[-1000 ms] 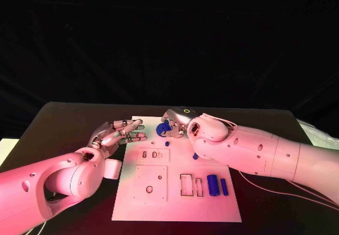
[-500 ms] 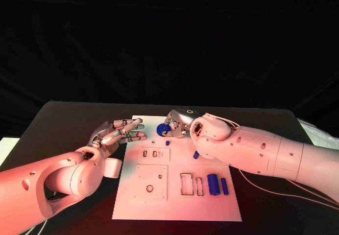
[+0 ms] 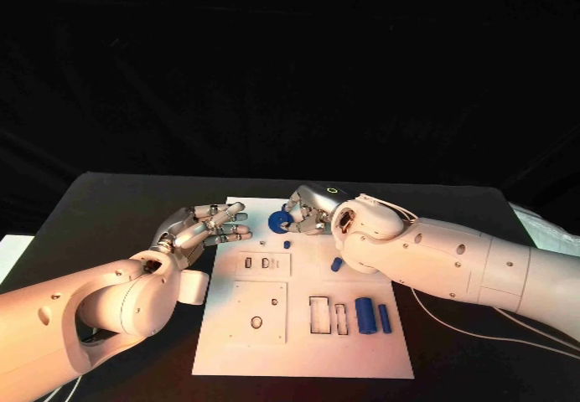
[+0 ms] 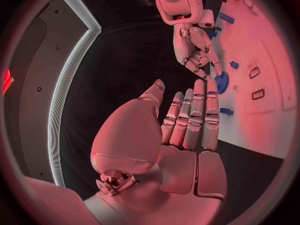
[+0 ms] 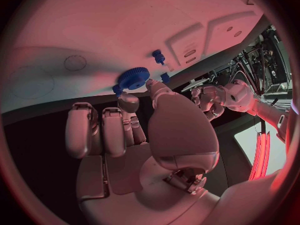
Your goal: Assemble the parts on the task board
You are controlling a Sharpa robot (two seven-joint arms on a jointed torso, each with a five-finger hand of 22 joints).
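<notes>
A small blue gear rests by the fingers of my right hand, on the far end of the white task board, its toothed rim showing clearly in the right wrist view. My left hand hangs beside the board's far left corner, over the dark worktop, holding nothing; its fingers lie stretched out side by side with the thumb apart, pointing toward the gear. The two hands are near each other but not touching. On the board, just below the gear, a small blue peg stands near the far end, and a second short blue piece lies beside my right forearm. Toward the near right part of the board, a thick blue cylinder and a thinner blue pin lie side by side, next to two narrow rectangular recesses. A raised plate with two small slots sits left of centre, and a larger square plate with an oval hole lies nearer to me. The white block just off the board's left edge is part of my left arm.
</notes>
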